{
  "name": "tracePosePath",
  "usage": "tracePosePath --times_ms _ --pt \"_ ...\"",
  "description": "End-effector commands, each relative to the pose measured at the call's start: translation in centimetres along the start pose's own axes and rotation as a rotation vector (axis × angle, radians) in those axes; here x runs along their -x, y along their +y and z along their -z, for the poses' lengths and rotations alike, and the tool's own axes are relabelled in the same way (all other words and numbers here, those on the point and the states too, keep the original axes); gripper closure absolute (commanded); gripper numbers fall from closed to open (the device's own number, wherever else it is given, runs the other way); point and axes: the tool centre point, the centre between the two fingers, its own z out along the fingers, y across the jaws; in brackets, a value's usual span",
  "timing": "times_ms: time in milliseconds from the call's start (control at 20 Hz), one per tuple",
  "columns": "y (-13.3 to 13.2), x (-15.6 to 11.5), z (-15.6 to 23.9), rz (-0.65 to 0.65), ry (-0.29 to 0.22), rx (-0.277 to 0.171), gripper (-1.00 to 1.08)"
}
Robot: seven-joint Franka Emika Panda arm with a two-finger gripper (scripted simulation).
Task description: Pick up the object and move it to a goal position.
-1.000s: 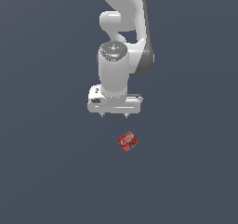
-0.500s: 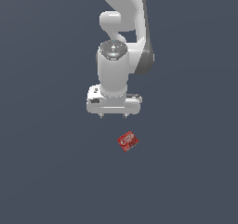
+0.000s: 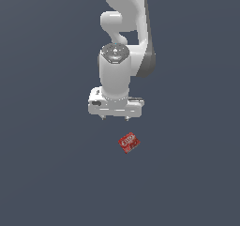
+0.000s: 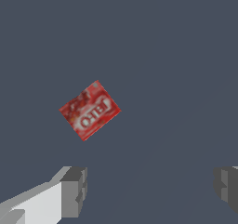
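Here the red box (image 3: 128,142) lies askew at frame centre, just below the spread-fingered, empty gripper (image 3: 115,118).

You can see white letters on the top of the small red box (image 4: 89,110) (image 3: 128,142), which spell JELL-O, and you will find no other words or numbers anywhere.

The box (image 3: 128,142) (image 4: 90,110) is small, red and rectangular, with white lettering on its top face. It lies flat on the grey floor, turned askew.
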Motion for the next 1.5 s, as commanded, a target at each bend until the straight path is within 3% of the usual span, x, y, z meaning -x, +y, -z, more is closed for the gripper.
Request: tracePosePath --times_ms 0,1450 --pt "-0.2 -0.2 -0.3 -0.029 -0.001 -0.002 -0.92" --pt "-5.5 -3.2 -8.3 -0.716 -0.026 -0.020 -0.92"
